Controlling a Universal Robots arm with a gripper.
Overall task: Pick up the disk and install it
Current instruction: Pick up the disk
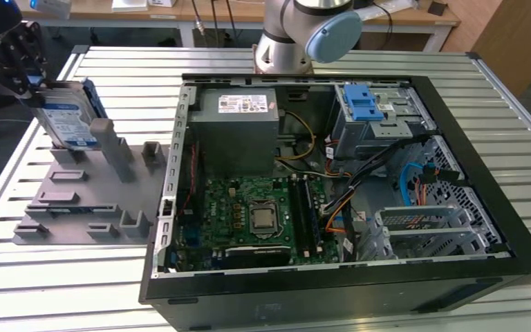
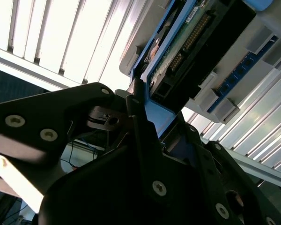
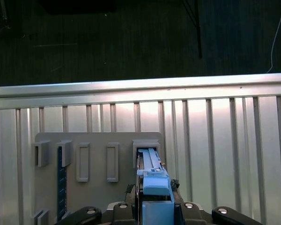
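— As you start at the exterior view's left, what comes first?

— The gripper [image 1: 31, 81], black and tipped downward. Its fingers are drawn in narrow on the upper end of the disk [image 1: 66, 116]. In the first wrist view a pale blue rail [image 3: 154, 186] of the disk sits clamped between them.

— Where does the disk stand?

— On edge, near upright and leaning a little. Its lower end is at the rear slot of the grey holder [image 1: 108, 187], which lies flat on the slatted table [image 1: 53, 290]. I cannot tell whether it is seated in that slot or just above it.

— Any writing on it?

— Its face carries a blue-and-white label [image 1: 63, 111] with lines of dark print, but I cannot make out the words. In the second wrist view the other face shows green circuit and rows of pins [image 2: 196, 29].

— And further right?

— The open black case [image 1: 339, 294] lies on its side, just beside the holder. Toward its left is the grey supply [image 1: 238, 142] with a white printed sticker [image 1: 244, 104], which I cannot read either. Nearer the camera is the green board [image 1: 233, 200] with a square socket [image 1: 263, 220].

— Then?

— The grey cage [image 1: 386, 121] with a blue latch [image 1: 364, 104], in the far right corner. Beneath it a blue cable [image 1: 404, 183] loops among orange and black wires.

— And the arm [image 1: 284, 41]?

— Its base rises behind the case, with a pale blue cap [image 1: 333, 36] on the joint.
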